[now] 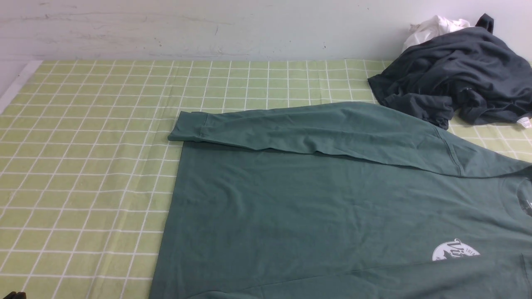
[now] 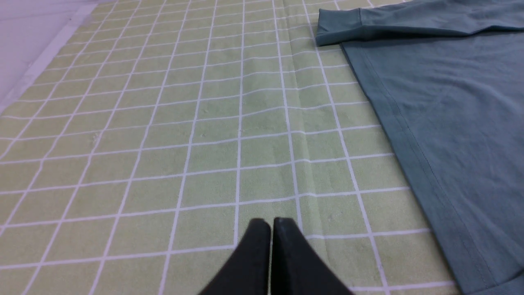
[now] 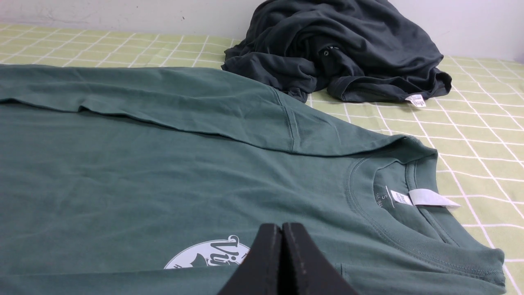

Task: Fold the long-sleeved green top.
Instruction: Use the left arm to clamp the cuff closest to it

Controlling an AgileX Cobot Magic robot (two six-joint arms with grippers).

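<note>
The green long-sleeved top [image 1: 316,207] lies flat on the checked cloth, its collar toward the right and its hem toward the left. Its far sleeve [image 1: 291,128] is folded across the body, the cuff [image 1: 189,126] at the left. A white round logo [image 1: 455,250] shows near the front right. My left gripper [image 2: 271,223] is shut and empty, above bare cloth beside the top's hem [image 2: 409,135]. My right gripper [image 3: 281,227] is shut and empty, above the top's chest by the logo [image 3: 213,254], near the collar [image 3: 409,196]. Neither gripper shows in the front view.
A crumpled dark grey garment [image 1: 457,74] lies at the back right, with a white garment [image 1: 432,29] behind it; it touches the top's far shoulder. The green-and-white checked cloth [image 1: 83,166] covers the table. A wall stands behind.
</note>
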